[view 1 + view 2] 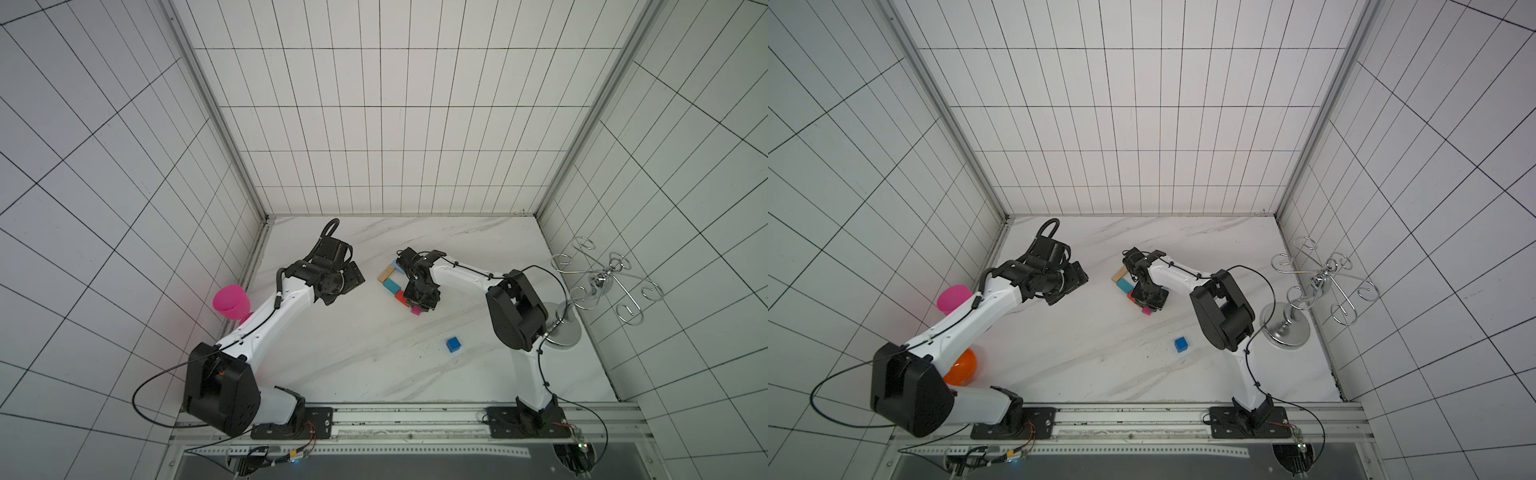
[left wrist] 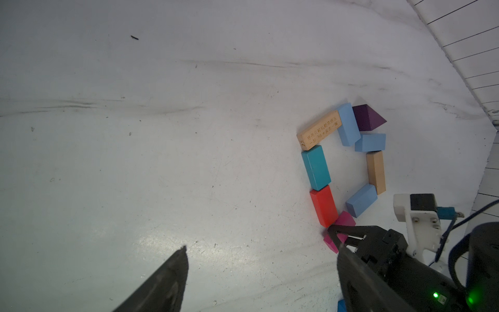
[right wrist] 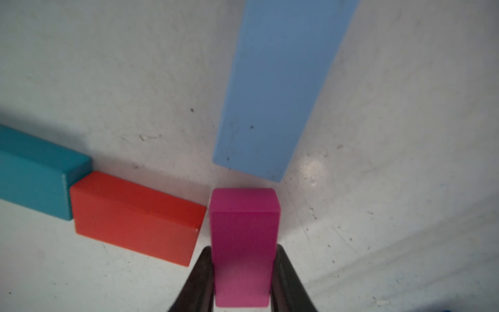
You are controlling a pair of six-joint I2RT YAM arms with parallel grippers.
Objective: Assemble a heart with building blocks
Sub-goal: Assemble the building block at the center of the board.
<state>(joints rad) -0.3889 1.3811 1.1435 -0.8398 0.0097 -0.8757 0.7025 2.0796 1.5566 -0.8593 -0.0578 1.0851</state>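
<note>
Magenta block [image 3: 244, 216], pinched in our right gripper [image 3: 243, 248], just beside red block [image 3: 135, 216]; left gripper [image 2: 262, 252] spread wide, empty. Hazard: we drag it on release, skewing the heart [image 2: 316, 167].

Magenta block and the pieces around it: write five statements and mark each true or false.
1. The right gripper is shut on the magenta block. True.
2. The blue cube touches the magenta block. False: it lies apart on the table.
3. The left gripper holds a block. False: it is open and empty.
4. The red block lies end to end with the teal block. True.
5. The purple triangle touches the red block. False: it sits at the opposite end, beside a light blue block.
</note>
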